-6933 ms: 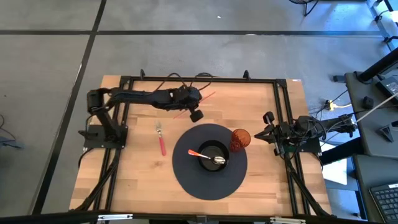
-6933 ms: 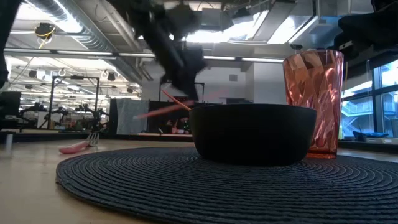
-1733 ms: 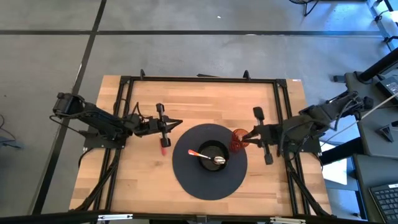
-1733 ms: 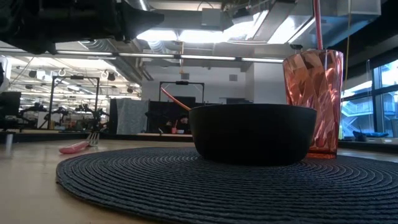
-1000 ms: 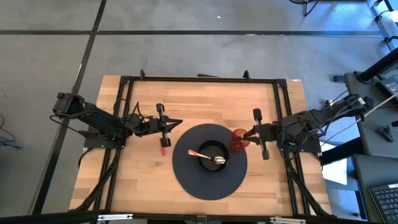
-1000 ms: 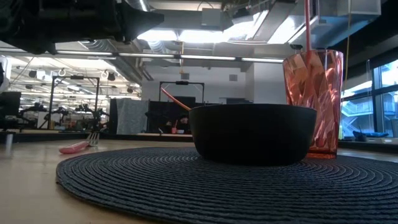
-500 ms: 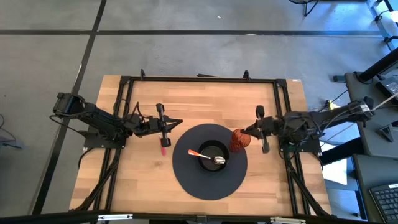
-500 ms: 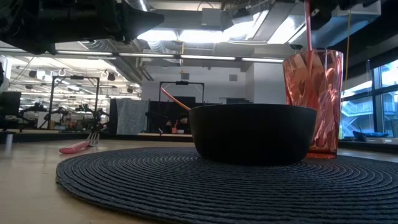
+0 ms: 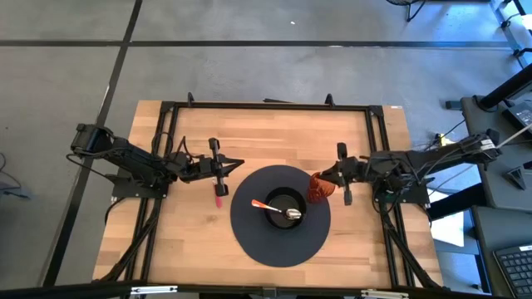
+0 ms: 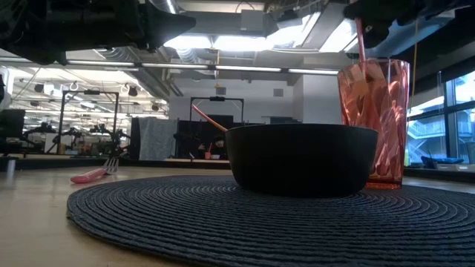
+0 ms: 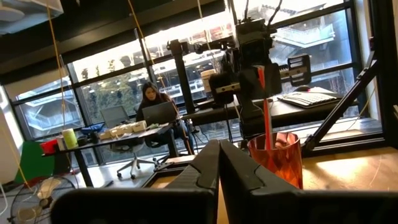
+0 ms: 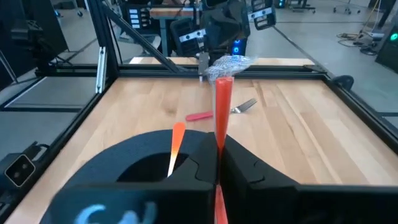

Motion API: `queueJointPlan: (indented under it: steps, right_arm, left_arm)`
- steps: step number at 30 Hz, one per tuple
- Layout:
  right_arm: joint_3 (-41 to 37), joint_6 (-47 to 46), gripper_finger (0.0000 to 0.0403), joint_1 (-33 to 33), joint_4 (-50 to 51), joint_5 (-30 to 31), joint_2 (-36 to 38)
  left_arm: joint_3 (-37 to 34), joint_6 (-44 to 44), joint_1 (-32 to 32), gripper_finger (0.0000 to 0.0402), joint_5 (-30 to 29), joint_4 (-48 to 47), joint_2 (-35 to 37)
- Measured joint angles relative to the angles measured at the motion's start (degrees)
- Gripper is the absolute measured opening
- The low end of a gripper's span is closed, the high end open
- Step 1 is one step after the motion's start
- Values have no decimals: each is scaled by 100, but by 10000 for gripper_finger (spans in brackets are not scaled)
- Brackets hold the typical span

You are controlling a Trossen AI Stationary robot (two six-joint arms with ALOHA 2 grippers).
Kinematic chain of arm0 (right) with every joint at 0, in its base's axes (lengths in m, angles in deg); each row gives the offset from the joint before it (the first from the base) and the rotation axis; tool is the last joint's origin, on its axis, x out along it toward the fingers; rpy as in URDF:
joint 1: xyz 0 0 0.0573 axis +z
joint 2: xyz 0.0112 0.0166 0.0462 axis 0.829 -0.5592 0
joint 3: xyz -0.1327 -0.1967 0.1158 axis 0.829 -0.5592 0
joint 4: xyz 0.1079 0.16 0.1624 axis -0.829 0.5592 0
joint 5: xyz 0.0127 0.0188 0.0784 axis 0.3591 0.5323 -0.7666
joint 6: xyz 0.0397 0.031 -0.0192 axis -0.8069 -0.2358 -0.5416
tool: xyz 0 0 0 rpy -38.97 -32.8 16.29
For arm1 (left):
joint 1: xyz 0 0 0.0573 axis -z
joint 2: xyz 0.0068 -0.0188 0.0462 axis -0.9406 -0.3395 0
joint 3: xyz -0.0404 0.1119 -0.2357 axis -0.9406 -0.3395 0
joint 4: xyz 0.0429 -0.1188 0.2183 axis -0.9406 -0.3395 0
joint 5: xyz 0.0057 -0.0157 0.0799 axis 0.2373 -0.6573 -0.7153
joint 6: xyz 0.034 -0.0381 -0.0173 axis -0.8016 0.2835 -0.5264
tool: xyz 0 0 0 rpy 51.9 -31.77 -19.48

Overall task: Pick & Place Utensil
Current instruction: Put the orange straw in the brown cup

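Note:
A thin red-handled utensil (image 10: 361,48) stands almost upright with its lower part inside the red translucent cup (image 9: 318,188), which stands on the round dark placemat (image 9: 266,241) beside the black bowl (image 9: 283,203). My right gripper (image 9: 327,176) is over the cup, shut on the utensil. An orange-handled spoon (image 9: 274,208) lies in the bowl, handle leaning on the rim. A pink-handled fork (image 10: 93,175) lies flat on the wood left of the mat. My left gripper (image 9: 237,164) hovers shut above the fork. My right gripper pinches the utensil's red handle (image 12: 217,140) between its two fingers, coming from the table's right and slanting down. The handle (image 11: 266,121) runs down from the fingers into the cup, slightly tilted. A silvery end shows beyond the fingers in the right wrist view.
A black frame (image 9: 266,106) runs along the table's far and side edges. Bare wood lies on the far side of the mat and near the front left corner. Desks and a seated person (image 11: 152,102) show in the room beyond the table.
My right gripper has come up and a little toward the table's left, over the cup. The red utensil was in my left gripper before and now stands in the cup, leaning slightly.

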State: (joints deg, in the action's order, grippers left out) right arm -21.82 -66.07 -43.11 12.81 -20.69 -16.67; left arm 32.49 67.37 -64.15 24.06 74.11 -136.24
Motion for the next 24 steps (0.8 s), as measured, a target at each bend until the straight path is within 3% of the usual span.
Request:
queueJointPlan:
  steps: [15, 18, 24]
  right_arm:
    - [0, 235, 16, 2, -369, 4, -451]
    - [2, 315, 41, 2, -451, 11, -443]
    - [10, 377, 132, 2, -565, 128, -437]
  left_arm:
    - [2, 4, 0, 6, 0, 0, 0]
    - [2, 14, 0, 4, 2, 0, 0]
    - [1, 15, 0, 3, 8, 0, 0]
